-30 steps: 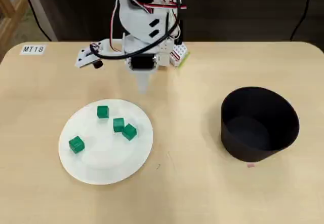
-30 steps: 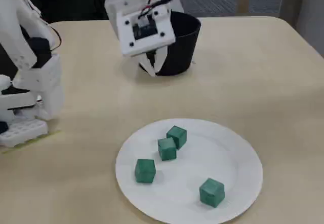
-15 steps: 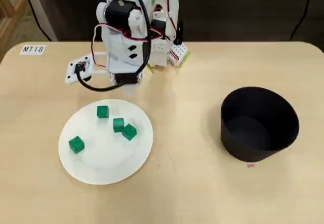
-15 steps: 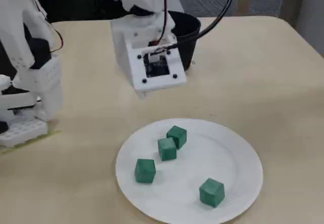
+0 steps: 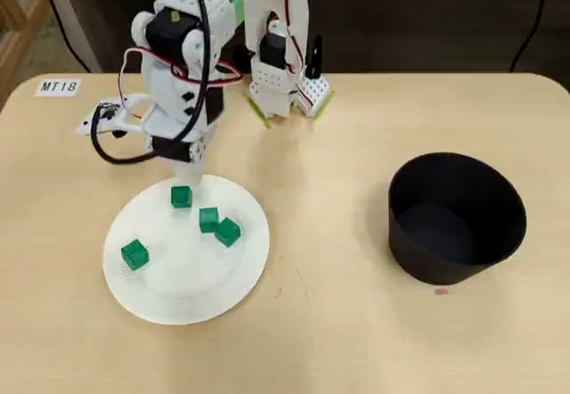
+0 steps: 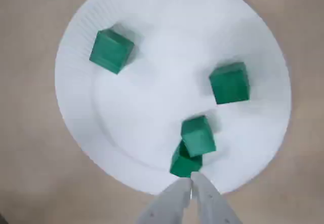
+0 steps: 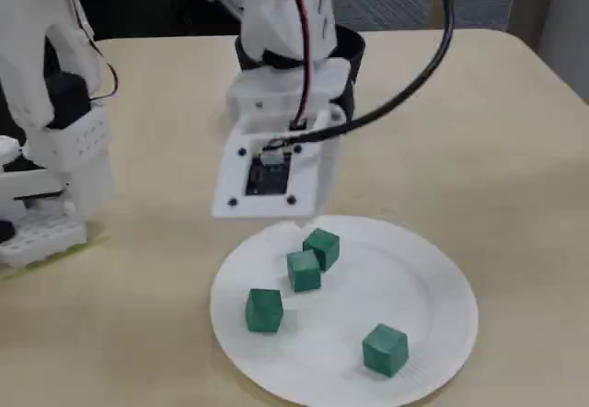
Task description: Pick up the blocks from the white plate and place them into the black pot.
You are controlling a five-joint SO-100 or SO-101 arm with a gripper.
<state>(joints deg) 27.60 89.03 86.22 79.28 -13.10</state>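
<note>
Overhead: arm bent forward over the rim of the white plate [image 5: 169, 300], claw [image 5: 198, 164] pointing down just above its top edge. Four blocks on plate, e.g. nearest block [image 5: 181, 197]. Black pot [image 5: 456, 217] well apart to the right on bench [image 5: 321, 340], empty as far as visible.

Wrist: claw [image 6: 191, 183] tips pressed together, holding nothing, just beside a touching pair of blocks [image 6: 197, 135].

Fixed: wrist camera board hides the tips. Best to open first, then drop straight onto one cube, avoiding the neighbour.
</note>
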